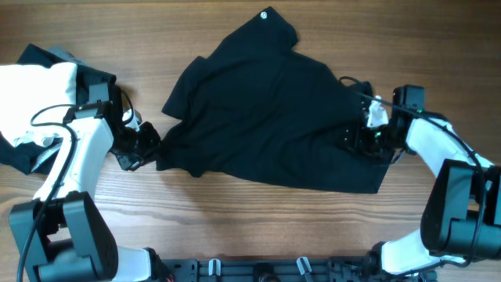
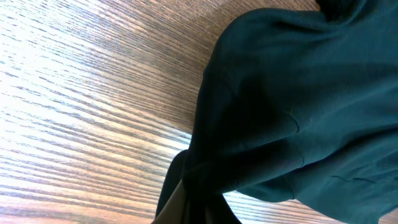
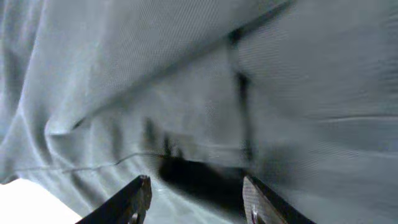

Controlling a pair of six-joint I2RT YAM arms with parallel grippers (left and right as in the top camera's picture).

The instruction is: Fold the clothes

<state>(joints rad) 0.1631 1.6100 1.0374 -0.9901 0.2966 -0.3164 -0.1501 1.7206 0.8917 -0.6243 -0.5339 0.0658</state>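
clothes | I see one large black garment [image 1: 266, 110] lying limp, rumpled and crooked mid-view, its far tip bearing a small round white mark [image 1: 264, 15] | white and black pieces [image 1: 31, 94] heaped far left, apart from it

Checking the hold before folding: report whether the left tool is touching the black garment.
Touching. The left wrist view shows the black garment bunched to a pinch that runs into the left tool at the frame's bottom edge.

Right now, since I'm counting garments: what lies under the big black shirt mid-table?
Only wooden table shows around the black shirt and beneath its lifted left edge. Anything under its middle is covered; I cannot tell.
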